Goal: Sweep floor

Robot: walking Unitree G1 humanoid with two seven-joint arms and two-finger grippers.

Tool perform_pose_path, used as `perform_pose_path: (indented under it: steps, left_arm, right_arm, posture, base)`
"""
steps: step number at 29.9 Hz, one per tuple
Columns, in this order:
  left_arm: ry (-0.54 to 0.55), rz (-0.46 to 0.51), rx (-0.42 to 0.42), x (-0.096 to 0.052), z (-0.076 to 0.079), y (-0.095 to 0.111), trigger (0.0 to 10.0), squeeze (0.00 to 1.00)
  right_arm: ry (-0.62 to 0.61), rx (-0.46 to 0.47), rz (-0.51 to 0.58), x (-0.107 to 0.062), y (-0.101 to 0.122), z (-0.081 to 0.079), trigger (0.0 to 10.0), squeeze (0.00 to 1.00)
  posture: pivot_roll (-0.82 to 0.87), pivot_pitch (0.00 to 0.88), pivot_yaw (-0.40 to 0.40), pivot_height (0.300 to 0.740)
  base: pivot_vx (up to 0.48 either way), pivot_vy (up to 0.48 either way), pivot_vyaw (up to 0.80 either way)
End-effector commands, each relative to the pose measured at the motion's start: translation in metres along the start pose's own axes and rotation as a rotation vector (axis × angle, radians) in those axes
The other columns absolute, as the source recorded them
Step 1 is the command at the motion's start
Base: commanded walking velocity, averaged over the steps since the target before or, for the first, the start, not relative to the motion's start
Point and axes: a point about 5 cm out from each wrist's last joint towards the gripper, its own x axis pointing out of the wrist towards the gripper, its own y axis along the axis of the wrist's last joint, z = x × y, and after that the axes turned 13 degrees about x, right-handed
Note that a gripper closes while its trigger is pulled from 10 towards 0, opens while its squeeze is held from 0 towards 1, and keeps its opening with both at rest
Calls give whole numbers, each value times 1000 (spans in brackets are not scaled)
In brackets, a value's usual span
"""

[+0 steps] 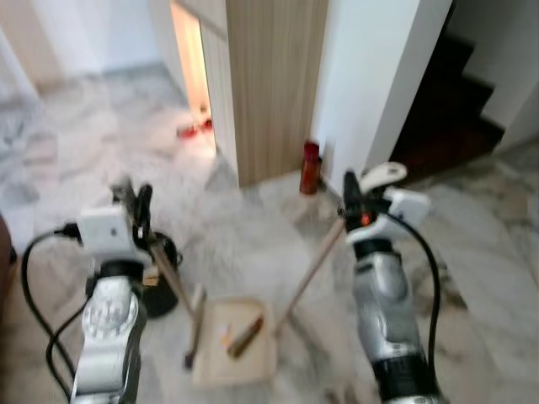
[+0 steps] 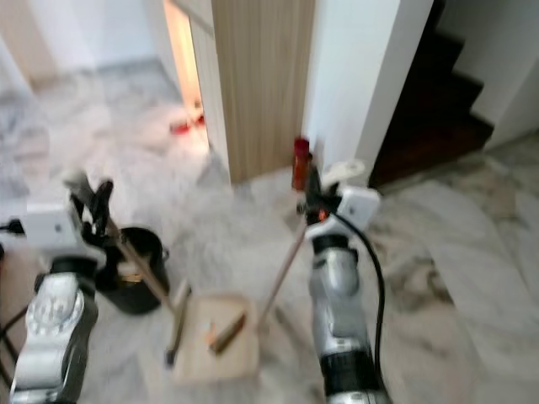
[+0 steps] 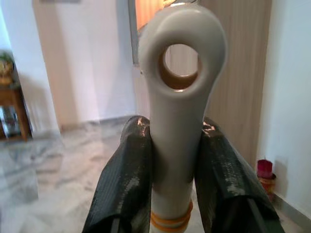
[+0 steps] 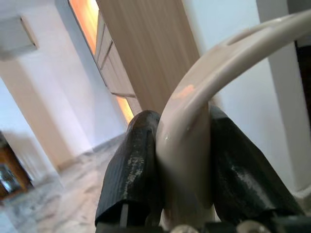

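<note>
Marble floor by a wooden door. Left gripper fingers clamp the broom handle; right gripper fingers clamp the dustpan handle. Dustpan rests near, centre. Both seem light, stiff, gripped high.

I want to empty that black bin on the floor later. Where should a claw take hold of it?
Take the black bin by its open top rim, from above, one finger inside the wall and one outside. It stands upright with its mouth up. Choose the rim side away from the broom handle, which the left claw holds slanted across it.
</note>
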Motion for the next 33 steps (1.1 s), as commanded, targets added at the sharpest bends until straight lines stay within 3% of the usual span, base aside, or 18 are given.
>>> perform_pose_path:
  steps: [1, 6, 17, 26, 33]
  left_arm:
    - [-13, 32, -16, 0, 4, 9, 10000, 0]
    - [-26, 5, -25, -2, 8, 3, 10000, 0]
    - [-70, -79, -70, -9, 18, -10, 10000, 0]
    - [-59, -149, -40, -20, 11, -27, 10000, 0]
    - [-48, -154, -34, -19, 9, -28, 10000, 0]
  right_arm:
    - [-12, 32, 30, 1, 5, 2, 10000, 0]
    - [-6, 35, 30, 2, 5, 0, 10000, 0]
    - [-12, 21, 34, 4, 8, 5, 10000, 0]
    - [13, -17, 42, 9, 13, 6, 10000, 0]
    - [24, -7, 47, 10, 13, 2, 10000, 0]
  posture:
    - [95, 0, 43, 740]
    - [94, 0, 41, 740]
    - [92, 0, 41, 740]
    - [97, 0, 38, 740]
    - [98, 0, 38, 740]
  base:
    - [0, 412, 0]
    - [0, 409, 0]
    - [0, 0, 0]
    - [0, 0, 0]
    - [0, 0, 755]
